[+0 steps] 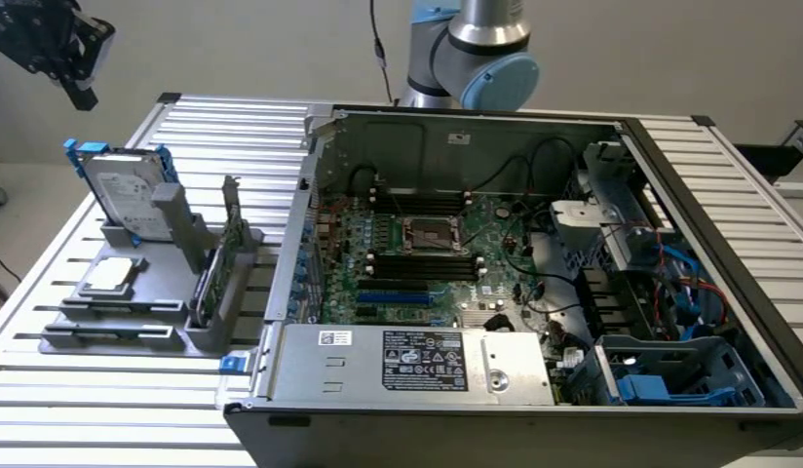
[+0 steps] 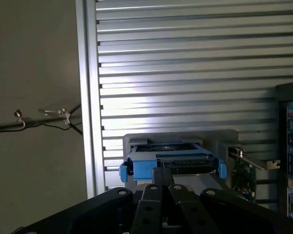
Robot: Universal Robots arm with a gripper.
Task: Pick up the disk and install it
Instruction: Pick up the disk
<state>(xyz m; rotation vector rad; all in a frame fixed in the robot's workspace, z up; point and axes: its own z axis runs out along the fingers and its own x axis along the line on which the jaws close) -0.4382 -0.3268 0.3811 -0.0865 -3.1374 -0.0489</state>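
The disk [image 1: 120,190] stands upright in a grey holder [image 1: 141,317] on the exterior view's left, a silver drive with a white label in a bright blue carrier. My black gripper [image 1: 79,96] hangs well above it near the frame's upper left corner. In the wrist view the two fingers of the gripper [image 2: 162,171] are pressed together with nothing between them, and the disk [image 2: 176,160] lies straight beyond them, seen edge-on with its blue tabs at both ends.
The open computer case [image 1: 506,253] fills the table's middle, with a blue drive bay [image 1: 662,380] at its near right corner. The holder also carries a small silver chip [image 1: 110,276] and a thin upright green card [image 1: 230,219]. The slatted aluminium table [image 2: 185,58] ends at the floor.
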